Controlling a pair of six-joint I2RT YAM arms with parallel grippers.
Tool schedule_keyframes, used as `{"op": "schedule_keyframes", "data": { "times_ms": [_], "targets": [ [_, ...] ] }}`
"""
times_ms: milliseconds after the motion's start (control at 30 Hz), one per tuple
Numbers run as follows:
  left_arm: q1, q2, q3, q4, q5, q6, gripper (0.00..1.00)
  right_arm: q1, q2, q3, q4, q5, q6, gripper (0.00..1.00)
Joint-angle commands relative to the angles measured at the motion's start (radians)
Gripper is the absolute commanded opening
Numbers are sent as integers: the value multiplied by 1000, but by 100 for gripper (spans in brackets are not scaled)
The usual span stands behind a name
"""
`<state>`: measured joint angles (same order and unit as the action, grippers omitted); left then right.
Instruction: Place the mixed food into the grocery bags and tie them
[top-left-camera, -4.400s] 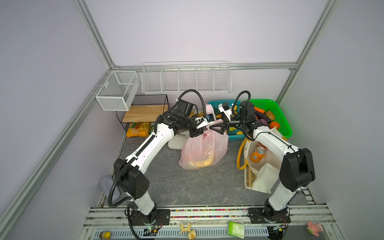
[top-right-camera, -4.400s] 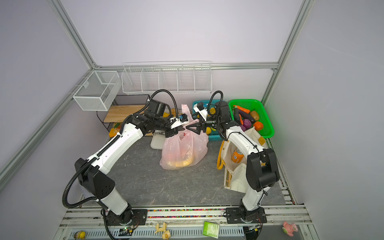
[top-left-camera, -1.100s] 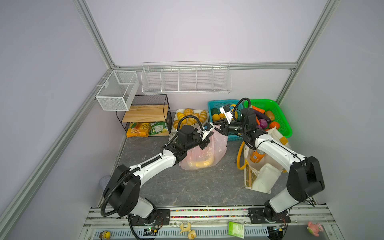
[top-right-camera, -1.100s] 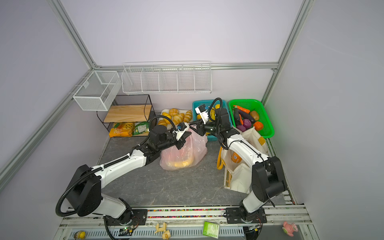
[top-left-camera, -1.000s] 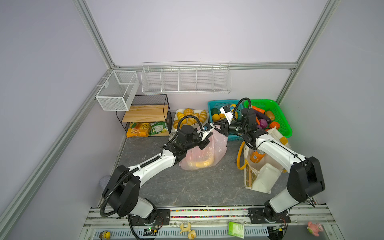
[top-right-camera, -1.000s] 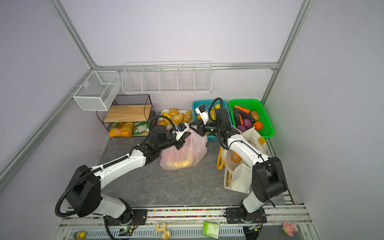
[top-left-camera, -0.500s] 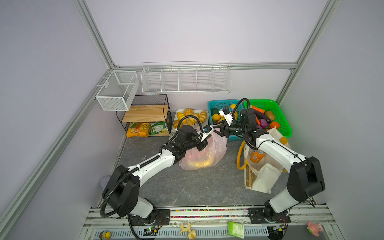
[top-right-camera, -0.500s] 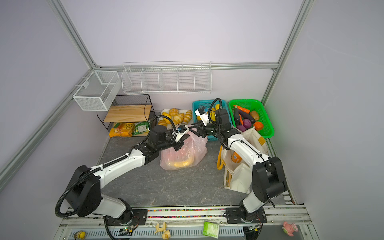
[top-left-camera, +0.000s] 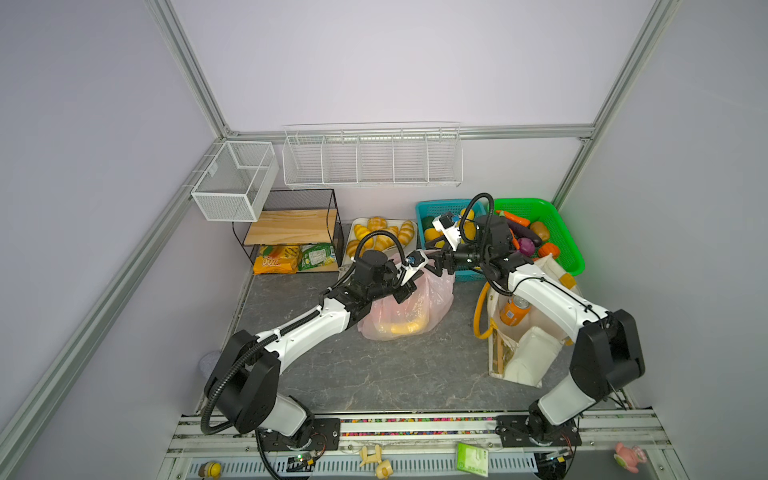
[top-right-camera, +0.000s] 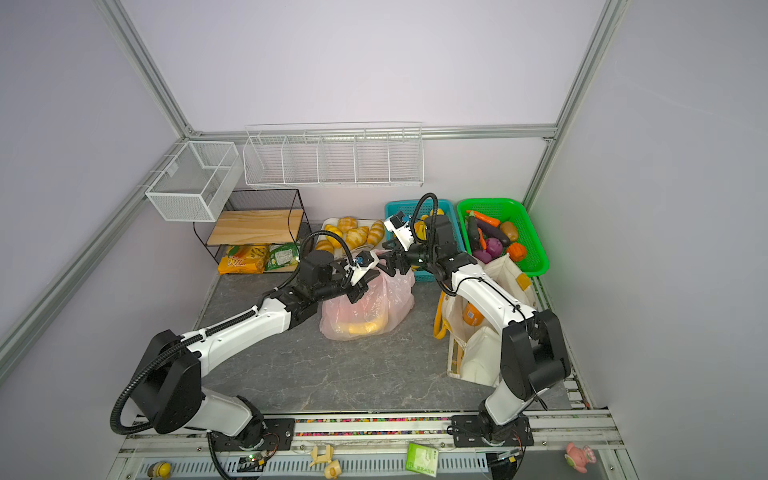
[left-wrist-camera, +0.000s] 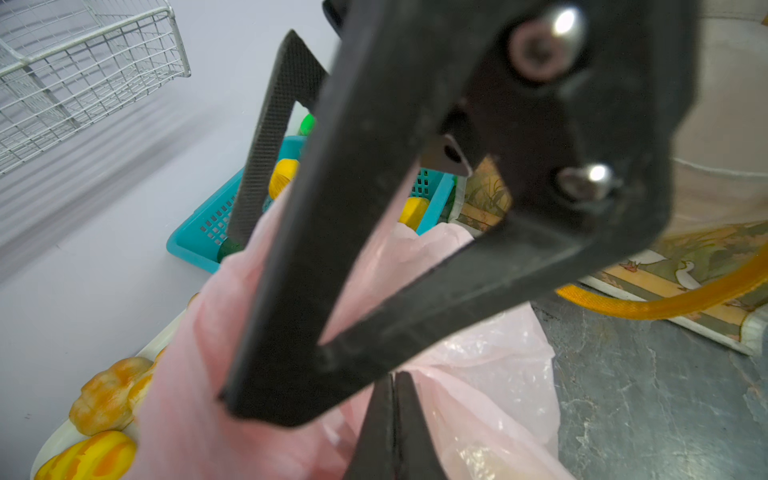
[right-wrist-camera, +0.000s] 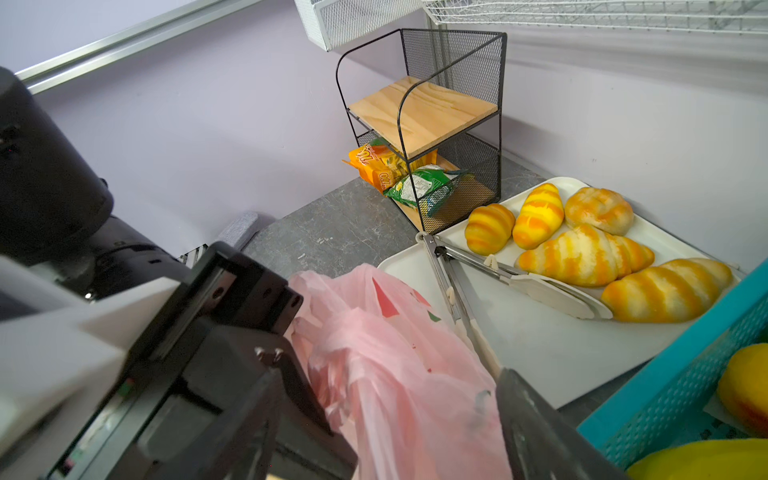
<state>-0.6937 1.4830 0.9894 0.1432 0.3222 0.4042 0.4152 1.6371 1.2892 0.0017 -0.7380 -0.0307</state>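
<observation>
Left fingers (left-wrist-camera: 376, 419) pressed together at the neck of the pink plastic bag (top-left-camera: 409, 309); right fingers (right-wrist-camera: 536, 428) spread around its handle. Bag sits mid-desk (top-left-camera: 374, 374). Risk: the unpinched handle slips free and the tie loosens.

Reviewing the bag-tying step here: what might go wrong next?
1. The right pincer stands open around a handle of the pink bag, so the strip may slip free and any half-made knot may loosen.
2. Only the left pincer, shut, appears to pinch the thin film. A hard pull might tear it or tip the bag.
3. Both pincers sit very close together, so they may collide.
</observation>
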Motion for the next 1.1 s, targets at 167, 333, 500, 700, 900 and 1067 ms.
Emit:
{"op": "schedule_keyframes", "data": {
  "times_ms": [167,333,500,700,900,1067],
  "targets": [
    [7,15,38,-16,14,25,0,3,71,47,5,-60,-49,66],
    [8,20,38,-27,-1,34,0,2,72,37,29,-87,-63,33],
    [8,5,58,-111,-13,45,26,-1,42,17,48,-96,-85,13],
    [23,-106,94,-250,137,0,53,-9,-15,-23,79,-82,-102,7],
    [121,-221,88,-197,328,-127,63,-9,-51,-48,68,-98,-139,7],
    [208,-179,170,-257,311,-136,67,-10,-71,-40,10,-126,-191,7]
  ]
}}
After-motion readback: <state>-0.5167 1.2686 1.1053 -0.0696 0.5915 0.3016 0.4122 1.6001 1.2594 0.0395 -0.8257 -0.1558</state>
